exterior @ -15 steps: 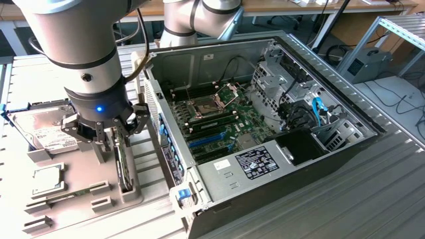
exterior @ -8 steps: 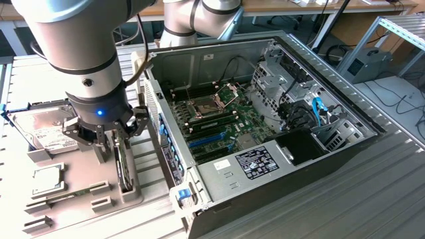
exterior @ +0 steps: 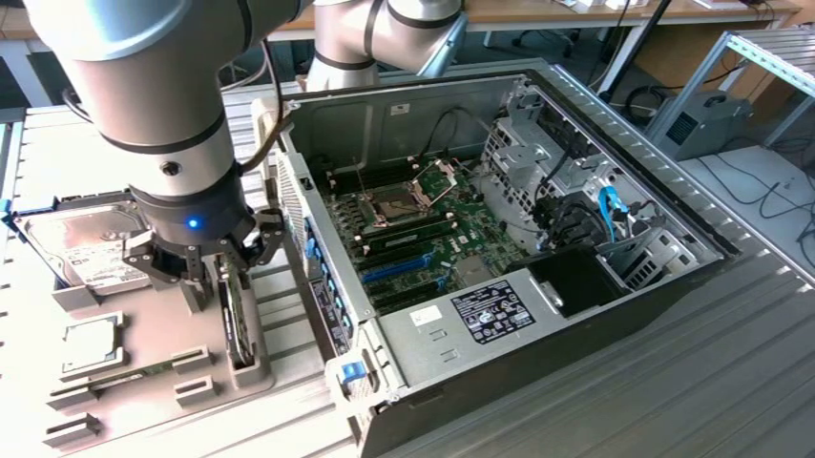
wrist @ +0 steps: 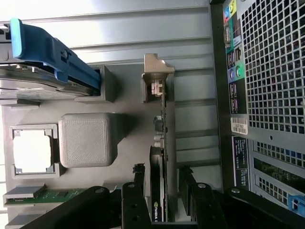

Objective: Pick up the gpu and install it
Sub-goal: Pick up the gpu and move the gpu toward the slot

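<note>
End effector (wrist: 161, 169), part open and empty, straddles the gpu (wrist: 160, 140) standing on edge.

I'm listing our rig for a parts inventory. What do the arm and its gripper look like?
The arm is a thick round tube in silver-grey, with darker grey joint sections and a black ring. The gripper is black, with jointed link fingers on round pivots, and a small blue light glows on its base. A black cable runs beside the arm.
</note>
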Robot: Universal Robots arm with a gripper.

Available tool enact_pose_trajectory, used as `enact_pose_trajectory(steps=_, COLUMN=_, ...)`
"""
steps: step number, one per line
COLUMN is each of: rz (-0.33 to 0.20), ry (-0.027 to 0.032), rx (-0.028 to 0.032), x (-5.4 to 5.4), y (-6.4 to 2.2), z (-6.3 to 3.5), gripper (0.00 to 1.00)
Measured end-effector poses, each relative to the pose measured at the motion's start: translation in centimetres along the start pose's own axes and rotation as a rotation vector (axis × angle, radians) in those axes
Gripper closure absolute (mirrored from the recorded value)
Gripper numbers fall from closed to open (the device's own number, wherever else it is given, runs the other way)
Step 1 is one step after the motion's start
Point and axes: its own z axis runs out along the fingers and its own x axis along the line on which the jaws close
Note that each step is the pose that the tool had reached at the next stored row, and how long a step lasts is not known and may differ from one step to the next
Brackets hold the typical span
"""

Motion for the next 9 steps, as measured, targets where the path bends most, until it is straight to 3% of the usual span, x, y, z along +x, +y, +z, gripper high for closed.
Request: enact_pose_trajectory(steps=9, rz=0.0, ry=0.0, rx=0.0, x=0.07, y=0.14, z=0.93, gripper=0.58)
